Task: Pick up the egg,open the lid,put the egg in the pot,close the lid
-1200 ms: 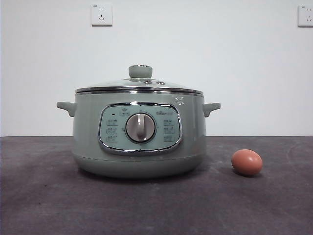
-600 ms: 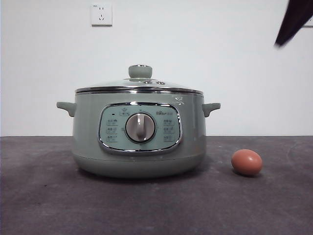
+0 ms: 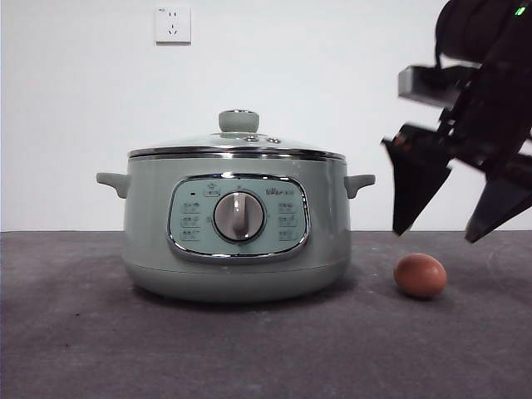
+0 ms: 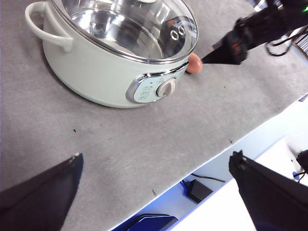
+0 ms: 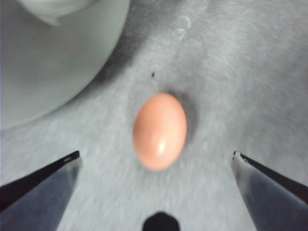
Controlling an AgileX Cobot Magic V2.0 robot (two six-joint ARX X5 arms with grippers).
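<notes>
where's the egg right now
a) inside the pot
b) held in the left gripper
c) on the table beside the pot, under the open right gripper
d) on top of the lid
c: the egg lies on the table beside the pot, with the right gripper open just above it and not touching it.

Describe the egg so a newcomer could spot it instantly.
Find the large sage-green pot on the dark table. On the table beside it, below the open right gripper, lies the egg: small, smooth, reddish-brown, the only warm-coloured thing there.
</notes>
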